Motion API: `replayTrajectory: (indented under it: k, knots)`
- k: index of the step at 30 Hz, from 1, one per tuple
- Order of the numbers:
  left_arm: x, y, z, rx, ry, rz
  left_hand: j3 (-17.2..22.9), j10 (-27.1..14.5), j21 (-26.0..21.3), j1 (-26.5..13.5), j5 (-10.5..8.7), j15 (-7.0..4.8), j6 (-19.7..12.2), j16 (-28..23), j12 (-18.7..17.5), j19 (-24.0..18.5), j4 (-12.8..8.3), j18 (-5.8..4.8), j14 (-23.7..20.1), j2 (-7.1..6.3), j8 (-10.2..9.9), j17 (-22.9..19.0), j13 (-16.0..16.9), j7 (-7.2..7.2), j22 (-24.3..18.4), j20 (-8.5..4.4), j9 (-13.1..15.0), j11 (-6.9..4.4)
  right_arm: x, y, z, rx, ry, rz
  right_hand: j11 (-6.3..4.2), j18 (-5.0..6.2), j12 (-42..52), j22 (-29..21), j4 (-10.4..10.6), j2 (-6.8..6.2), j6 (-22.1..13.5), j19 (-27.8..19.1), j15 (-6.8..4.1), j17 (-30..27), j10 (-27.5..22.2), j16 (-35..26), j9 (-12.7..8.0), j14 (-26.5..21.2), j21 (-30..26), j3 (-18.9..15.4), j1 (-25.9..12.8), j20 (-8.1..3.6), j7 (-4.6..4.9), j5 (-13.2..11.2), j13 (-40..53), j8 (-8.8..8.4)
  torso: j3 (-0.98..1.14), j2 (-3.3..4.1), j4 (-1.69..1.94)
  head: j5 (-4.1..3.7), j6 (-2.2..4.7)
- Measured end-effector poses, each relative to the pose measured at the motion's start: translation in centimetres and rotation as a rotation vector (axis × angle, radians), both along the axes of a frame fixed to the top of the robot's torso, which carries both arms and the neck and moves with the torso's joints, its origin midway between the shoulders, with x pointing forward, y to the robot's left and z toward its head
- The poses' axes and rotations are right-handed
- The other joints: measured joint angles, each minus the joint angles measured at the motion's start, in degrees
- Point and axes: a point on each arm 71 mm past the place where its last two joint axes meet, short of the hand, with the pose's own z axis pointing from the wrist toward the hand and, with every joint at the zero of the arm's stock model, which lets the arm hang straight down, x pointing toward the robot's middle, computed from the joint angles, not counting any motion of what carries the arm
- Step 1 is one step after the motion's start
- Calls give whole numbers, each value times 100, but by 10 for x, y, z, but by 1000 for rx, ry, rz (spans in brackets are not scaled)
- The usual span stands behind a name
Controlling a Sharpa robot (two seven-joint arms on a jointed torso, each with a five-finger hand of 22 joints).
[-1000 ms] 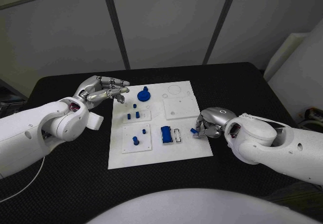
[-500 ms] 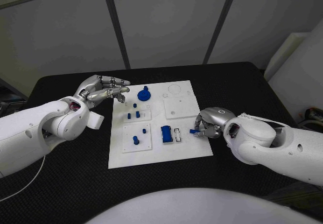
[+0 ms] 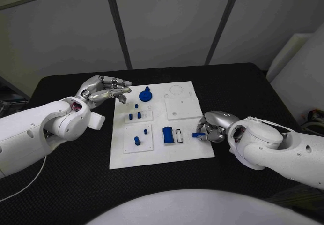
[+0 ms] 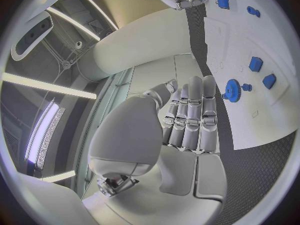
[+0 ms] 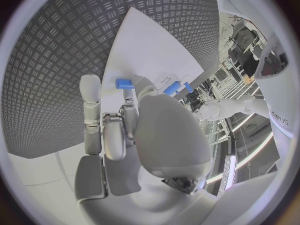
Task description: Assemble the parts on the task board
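**Right hand pinching small blue part at board's right edge**

Right hand [image 3: 212,127] has fingers closed on a small blue part [image 3: 196,135], just over the right edge of the task board [image 3: 162,154]. Left hand [image 3: 102,89] is empty, fingers loosely spread, off the board's far-left corner. Part looks light, rigid, likely slippery plastic; best pinched across its flat sides, fingertip grip only.

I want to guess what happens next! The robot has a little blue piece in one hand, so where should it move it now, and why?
Probably a short slide inward: the right hand pinches a small blue piece at the white board's right edge, just beside the open white slot next to the blue block. The left hand holds nothing.
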Motion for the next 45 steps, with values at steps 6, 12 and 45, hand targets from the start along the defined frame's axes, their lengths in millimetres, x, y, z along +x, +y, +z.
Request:
replayTrajectory:
  k: [6,12,45]
  knots:
    - [0,0,0,0,0,0,0,0,0,0,0,0,0,0,0,0,0,0,0,0,0,0,0,0,-1,0,0,0,-5,5,3,74,3,-21,-49,0,44,54,23,-98,1,59,-33,0,50,32,0,9,35,152,-204,-15,1,-64,-293,33,-1,3,1,14,-4]
    - [0,0,0,0,0,-1,0,0,0,0,0,0,0,0,0,0,0,0,0,0,0,0,0,0,-1,0,-4,0,-5,10,6,130,-4,-38,-61,1,73,66,72,-153,2,64,-43,0,62,67,0,-2,57,260,-344,-20,0,-170,-294,98,-2,5,1,30,-12]
    - [-1,-4,0,-4,11,-21,16,-20,0,0,0,0,0,0,0,0,-16,0,0,0,22,-9,-4,0,17,0,-9,21,9,35,-13,232,142,-109,-186,0,368,277,520,-298,239,216,-146,-2,252,155,544,1,214,280,-1352,-92,-121,385,-287,456,-1,4,-3,98,-50]
